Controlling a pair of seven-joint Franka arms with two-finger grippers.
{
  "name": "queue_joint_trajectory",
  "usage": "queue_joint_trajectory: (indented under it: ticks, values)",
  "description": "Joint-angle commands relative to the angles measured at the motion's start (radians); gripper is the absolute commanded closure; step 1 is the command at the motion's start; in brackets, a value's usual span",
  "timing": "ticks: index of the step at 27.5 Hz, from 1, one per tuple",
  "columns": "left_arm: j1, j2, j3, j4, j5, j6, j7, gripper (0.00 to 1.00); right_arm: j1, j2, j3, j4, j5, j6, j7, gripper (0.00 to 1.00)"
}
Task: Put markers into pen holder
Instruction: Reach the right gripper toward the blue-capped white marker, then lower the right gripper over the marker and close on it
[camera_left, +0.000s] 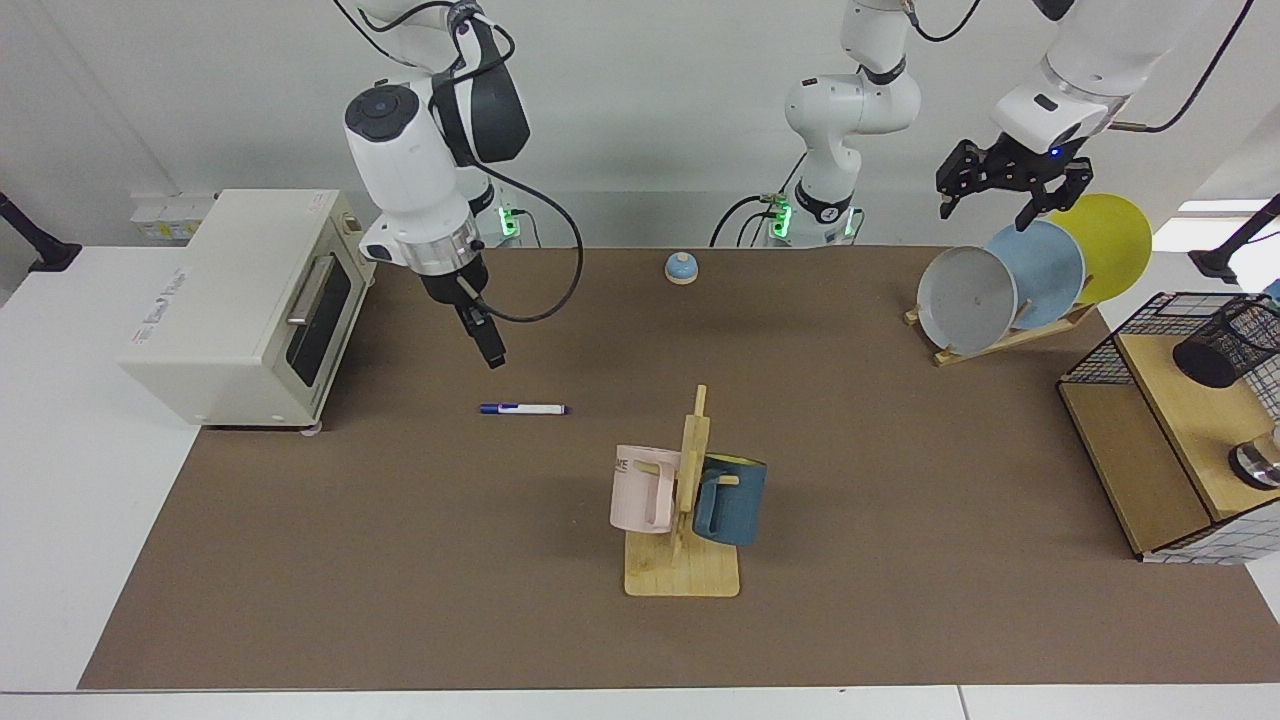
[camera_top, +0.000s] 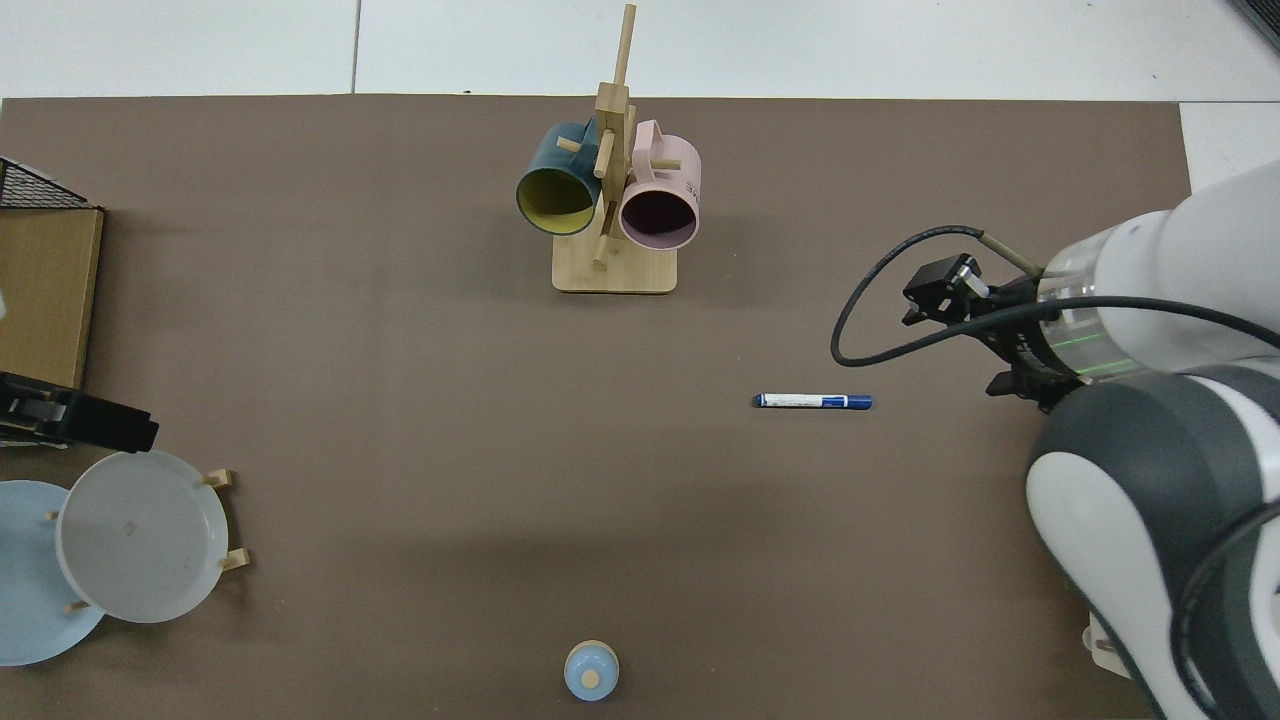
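The pen holder (camera_left: 1235, 342) is cut off at the facing view's right edge, and the right tool (camera_left: 488, 345) shows edge-on, finger gap unreadable.

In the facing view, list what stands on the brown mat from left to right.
toaster oven → marker → mug rack with pink and blue mugs → plate rack → wire basket, with the pen holder in it.
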Motion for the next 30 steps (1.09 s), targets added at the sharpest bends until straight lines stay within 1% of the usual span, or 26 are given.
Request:
queue_joint_trajectory:
  ticks: [1, 3, 5, 7, 9, 13, 19, 25, 30]
  values:
    - [0.002, -0.039, -0.003, -0.051, 0.004, -0.001, 0.011, 0.00, 0.006, 0.063, -0.002, -0.023, 0.017, 0.072, 0.134, 0.00]
    - [0.002, -0.042, -0.003, -0.057, 0.004, -0.001, 0.012, 0.00, 0.006, 0.069, -0.002, -0.051, 0.020, 0.112, 0.157, 0.00]
    - [0.002, -0.043, -0.003, -0.056, 0.004, -0.001, 0.012, 0.00, 0.011, 0.069, -0.002, -0.100, 0.020, 0.173, 0.177, 0.00]
    - [0.002, -0.043, -0.003, -0.056, 0.004, -0.001, 0.012, 0.00, 0.037, 0.070, -0.002, -0.153, 0.022, 0.237, 0.206, 0.00]
    - [0.002, -0.043, -0.003, -0.056, 0.004, -0.001, 0.011, 0.00, 0.038, 0.081, -0.002, -0.187, 0.022, 0.277, 0.238, 0.01]
    - [0.001, -0.043, -0.003, -0.056, 0.004, -0.001, 0.005, 0.00, 0.025, 0.121, -0.002, -0.195, 0.023, 0.294, 0.294, 0.01]
    - [-0.001, -0.050, -0.003, -0.063, 0.004, -0.001, 0.003, 0.00, 0.025, 0.191, -0.002, -0.201, 0.023, 0.356, 0.297, 0.01]
    - [-0.004, -0.051, -0.003, -0.068, 0.002, -0.001, 0.003, 0.00, 0.025, 0.204, -0.002, -0.246, 0.023, 0.426, 0.298, 0.02]
    - [-0.004, -0.051, -0.003, -0.069, 0.002, -0.003, 0.003, 0.00, 0.025, 0.213, -0.002, -0.256, 0.023, 0.448, 0.298, 0.03]
